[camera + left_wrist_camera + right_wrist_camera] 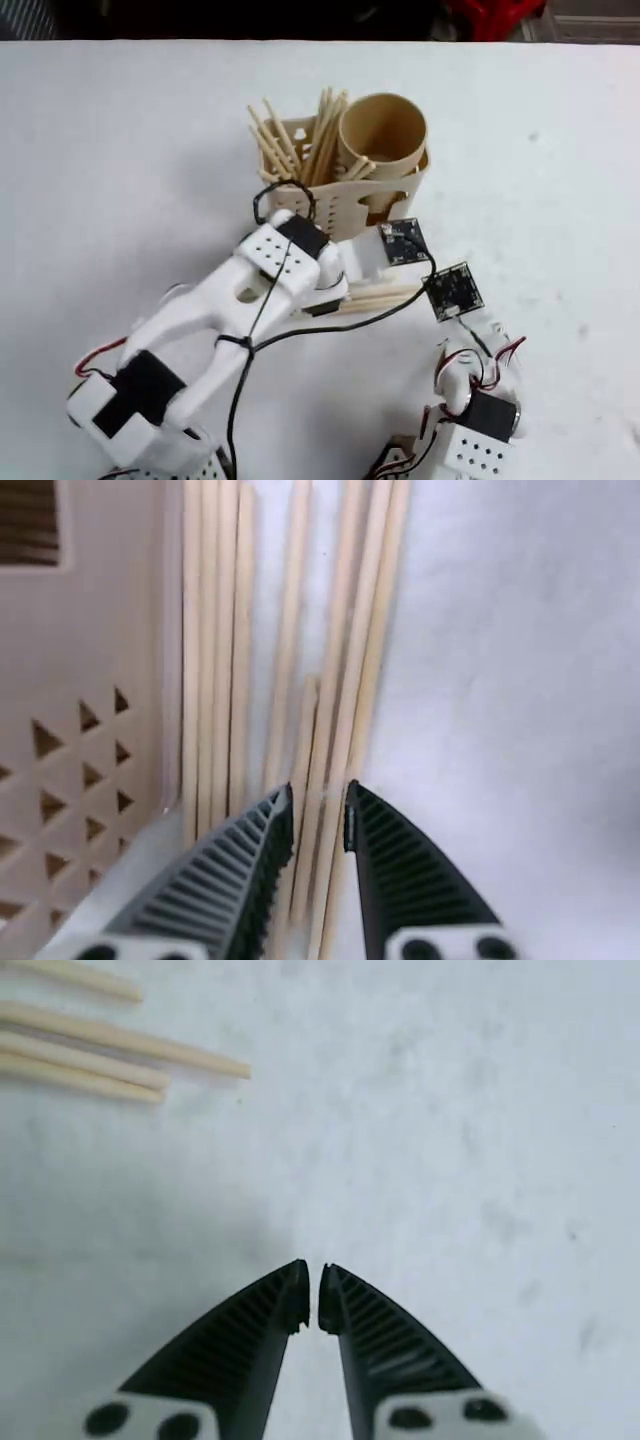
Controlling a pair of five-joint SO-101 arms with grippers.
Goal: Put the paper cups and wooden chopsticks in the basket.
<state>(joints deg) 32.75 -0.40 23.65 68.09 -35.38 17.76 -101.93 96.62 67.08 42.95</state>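
Loose wooden chopsticks [340, 680] beside the basket [90, 630] are pinched by the left gripper [320, 805]; their ends are cut off. The right gripper [312, 1295] is held closed, empty.

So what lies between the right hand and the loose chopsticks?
Nothing: in the right wrist view, the stretch of white table between the right hand and the ends of the chopsticks is bare.

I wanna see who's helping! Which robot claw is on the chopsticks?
The left claw: chopsticks lying beside the basket run between its fingers. The right claw is shut over bare table.
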